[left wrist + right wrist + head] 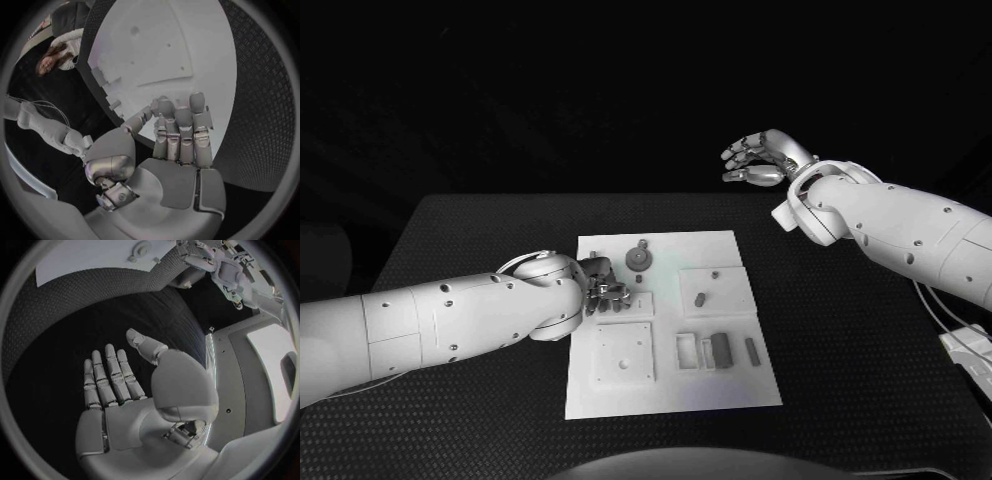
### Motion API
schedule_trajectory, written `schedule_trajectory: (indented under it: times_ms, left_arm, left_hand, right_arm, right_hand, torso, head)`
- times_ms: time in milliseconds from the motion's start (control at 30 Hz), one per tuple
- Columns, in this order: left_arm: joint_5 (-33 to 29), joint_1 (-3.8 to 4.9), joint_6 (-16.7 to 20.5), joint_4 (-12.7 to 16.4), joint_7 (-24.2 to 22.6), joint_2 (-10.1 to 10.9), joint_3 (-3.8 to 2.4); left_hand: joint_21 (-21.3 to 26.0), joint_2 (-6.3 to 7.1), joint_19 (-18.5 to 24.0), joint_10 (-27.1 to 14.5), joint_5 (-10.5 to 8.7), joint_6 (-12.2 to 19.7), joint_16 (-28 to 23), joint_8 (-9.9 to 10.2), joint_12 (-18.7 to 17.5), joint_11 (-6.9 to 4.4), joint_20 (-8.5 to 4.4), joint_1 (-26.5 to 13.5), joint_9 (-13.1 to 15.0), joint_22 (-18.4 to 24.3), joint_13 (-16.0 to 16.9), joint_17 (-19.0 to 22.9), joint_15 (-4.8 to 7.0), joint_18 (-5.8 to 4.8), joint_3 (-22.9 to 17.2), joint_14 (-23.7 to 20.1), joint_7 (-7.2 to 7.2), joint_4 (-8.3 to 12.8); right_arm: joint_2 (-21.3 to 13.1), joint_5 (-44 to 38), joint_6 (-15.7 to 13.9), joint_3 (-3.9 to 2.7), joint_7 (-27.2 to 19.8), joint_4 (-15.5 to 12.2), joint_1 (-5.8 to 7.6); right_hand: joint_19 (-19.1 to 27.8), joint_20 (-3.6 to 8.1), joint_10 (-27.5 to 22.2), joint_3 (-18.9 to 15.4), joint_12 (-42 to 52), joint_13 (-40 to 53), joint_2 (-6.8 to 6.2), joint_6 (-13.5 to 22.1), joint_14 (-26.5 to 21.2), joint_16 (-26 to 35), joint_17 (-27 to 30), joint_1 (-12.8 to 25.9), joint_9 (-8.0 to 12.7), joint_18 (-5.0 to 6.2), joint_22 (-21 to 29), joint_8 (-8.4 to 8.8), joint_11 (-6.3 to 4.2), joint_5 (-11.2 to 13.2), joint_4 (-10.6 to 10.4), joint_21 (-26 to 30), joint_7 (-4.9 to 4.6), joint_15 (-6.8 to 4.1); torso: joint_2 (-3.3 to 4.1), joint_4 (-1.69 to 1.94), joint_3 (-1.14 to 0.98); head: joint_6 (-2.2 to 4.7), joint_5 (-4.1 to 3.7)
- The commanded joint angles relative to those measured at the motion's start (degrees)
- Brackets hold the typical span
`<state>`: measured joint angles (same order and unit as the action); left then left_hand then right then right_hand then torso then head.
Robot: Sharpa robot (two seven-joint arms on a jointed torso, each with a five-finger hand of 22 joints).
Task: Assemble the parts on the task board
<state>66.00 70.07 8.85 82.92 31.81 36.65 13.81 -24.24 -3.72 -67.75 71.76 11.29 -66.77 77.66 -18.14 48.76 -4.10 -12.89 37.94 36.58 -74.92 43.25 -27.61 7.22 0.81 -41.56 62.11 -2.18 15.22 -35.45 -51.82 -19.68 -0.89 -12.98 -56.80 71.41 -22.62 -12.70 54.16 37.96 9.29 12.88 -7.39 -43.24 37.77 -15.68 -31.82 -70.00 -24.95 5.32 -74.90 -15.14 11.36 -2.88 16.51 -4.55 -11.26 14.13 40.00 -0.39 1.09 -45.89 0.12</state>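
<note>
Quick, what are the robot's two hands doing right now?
Left hand: over the task board, fingers curled, holding nothing.
Right hand: raised beyond the table, fingers apart, holding nothing.

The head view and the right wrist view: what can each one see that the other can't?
Head view alone: most of the small parts lying on the board and the left robot hand over the board's left side. Right wrist view alone: the right robot hand's palm side, with its fingers straight and spread, holding nothing. Both: the right robot hand, the white task board and the black table.
</note>
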Motion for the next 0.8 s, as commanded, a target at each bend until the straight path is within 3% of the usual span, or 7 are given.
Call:
schedule_trajectory:
  times_ms: [33,800]
  left_arm:
    - [0.7,0.00,-0.1,0.2,0.5,0.0,-0.03]
    - [2.2,0.00,0.3,0.1,1.2,-0.2,-0.03]
  left_hand:
    - [-0.4,-3.15,0.1,0.4,0.19,-0.3,0.3,-0.2,0.3,0.13,-0.04,2.5,0.0,-1.3,0.0,0.0,0.14,-0.65,-1.8,0.4,-0.01,1.5]
    - [-0.5,-3.31,0.0,0.6,0.49,-0.5,0.4,-0.3,0.4,0.03,-0.07,2.5,0.1,-1.3,0.1,0.0,0.15,-0.60,-2.1,0.5,0.08,1.5]
  right_arm:
    - [0.0,0.0,0.7,-0.03,-0.7,-0.1,0.04]
    - [0.2,0.0,0.9,-0.02,-0.7,0.0,0.03]
  right_hand:
    - [0.5,0.10,-0.4,-0.3,0.0,-0.1,0.03,0.4,-0.4,0.4,0.1,0.4,0.1,-0.91,-1.6,-0.35,-0.06,0.0,-0.1,-0.3,-1.70,0.08]
    - [0.5,0.10,-0.4,-0.3,0.0,-0.1,0.03,0.4,-0.4,0.4,0.1,0.4,0.1,-0.91,-1.6,-0.35,-0.06,0.0,-0.1,-0.3,-1.70,0.08]
  torso:
    - [0.00,0.01,0.04]
    - [0.02,-0.07,-0.02]
  head:
    - [-0.02,0.04]
    - [-0.03,0.02]
